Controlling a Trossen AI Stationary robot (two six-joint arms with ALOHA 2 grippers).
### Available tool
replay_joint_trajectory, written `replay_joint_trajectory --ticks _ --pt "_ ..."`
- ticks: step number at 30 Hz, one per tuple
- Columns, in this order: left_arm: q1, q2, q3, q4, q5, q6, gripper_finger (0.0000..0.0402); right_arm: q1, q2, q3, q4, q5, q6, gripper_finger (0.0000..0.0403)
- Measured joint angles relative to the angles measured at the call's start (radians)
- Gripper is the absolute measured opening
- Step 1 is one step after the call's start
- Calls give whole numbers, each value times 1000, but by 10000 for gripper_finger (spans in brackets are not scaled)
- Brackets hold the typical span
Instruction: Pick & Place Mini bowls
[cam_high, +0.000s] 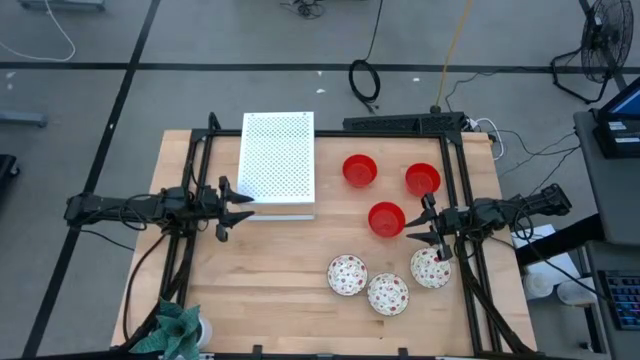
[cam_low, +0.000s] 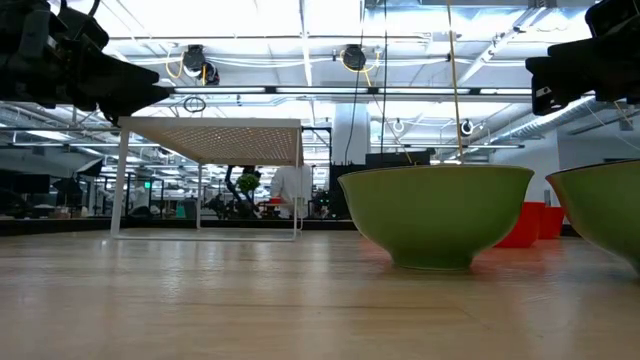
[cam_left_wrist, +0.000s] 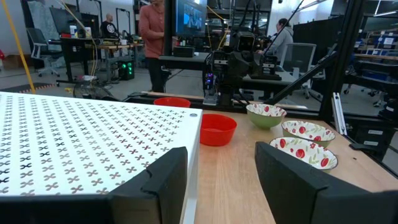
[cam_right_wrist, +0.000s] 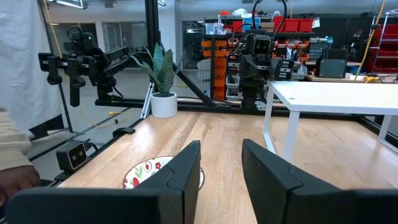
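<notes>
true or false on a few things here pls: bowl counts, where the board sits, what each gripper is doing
1. Three red bowls are on the table. True.
2. The patterned bowls are stacked in one pile. False: three lie side by side in a row.
3. The white board stands on the left arm's side of the table. True.
4. The left gripper holds a red bowl. False: it is open and empty beside the board.
5. The right gripper is open and empty, between the red and the patterned bowls. True.
</notes>
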Motion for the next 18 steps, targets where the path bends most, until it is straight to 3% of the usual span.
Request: replay_joint_trajectory --ticks 6,12,18 --pt "0 0 0 0 0 0 193 0 0 0 0 0 -2 105" --pt "0 0 0 0 0 0 193 0 0 0 31 0 -247 105" --pt "0 0 0 0 0 0 193 0 0 0 31 0 -296 105"
